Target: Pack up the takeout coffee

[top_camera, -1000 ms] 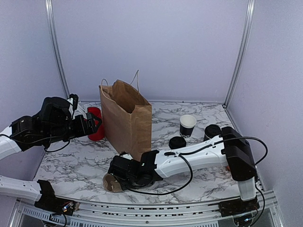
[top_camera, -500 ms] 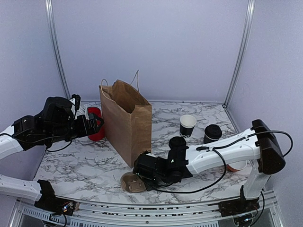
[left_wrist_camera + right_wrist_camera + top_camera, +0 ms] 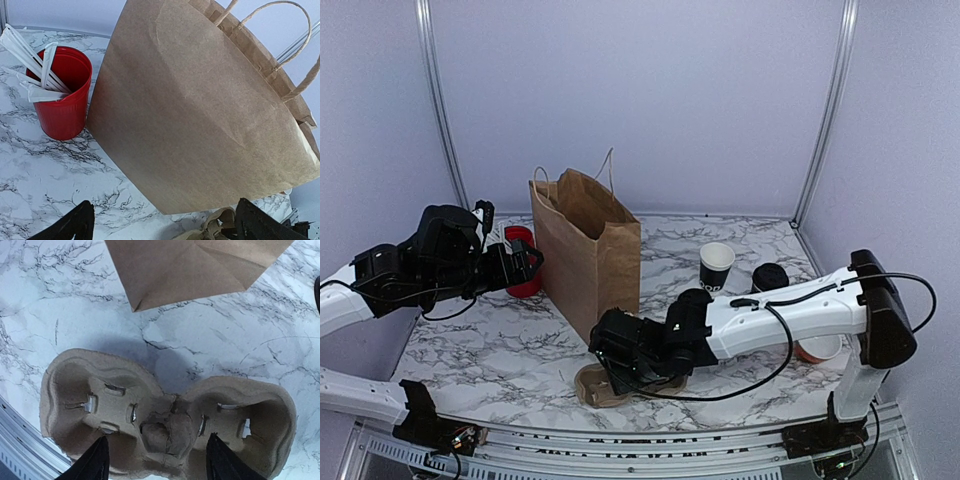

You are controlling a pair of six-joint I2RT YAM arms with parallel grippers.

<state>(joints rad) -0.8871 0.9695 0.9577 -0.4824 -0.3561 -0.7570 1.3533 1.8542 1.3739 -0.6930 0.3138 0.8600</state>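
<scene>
- Brown pulp cup carrier [image 3: 150,410], two wells, lies flat on the marble table [image 3: 480,340] just in front of the near corner of the paper bag [image 3: 585,250].
- My right gripper [image 3: 157,436] is directly above the carrier, with its fingers spread wide, one on either side of the central ridge. It holds nothing. I cannot tell from the wrist view whether the tips touch the pulp.
- My left gripper [image 3: 165,202] hangs off the table to the left of the bag and faces its broad side. The fingers are wide apart with nothing between them.
- The takeout coffee [image 3: 716,265] stands upright to the right of the bag, well apart from both grippers.
- Appearance: small black paper wall with white print, and the white inside shows at the open mouth.
- A lidded black cup [image 3: 769,277] stands just beyond the coffee, farther right of the bag, with its round black lid seated on top.
- A red cup [image 3: 62,95] holding white sticks stands just beside the bag's left side.
- An orange bowl [image 3: 817,348] sits far right of the bag, partly hidden behind the right arm.
- The bag stands upright with its mouth open and its twine handles up.
</scene>
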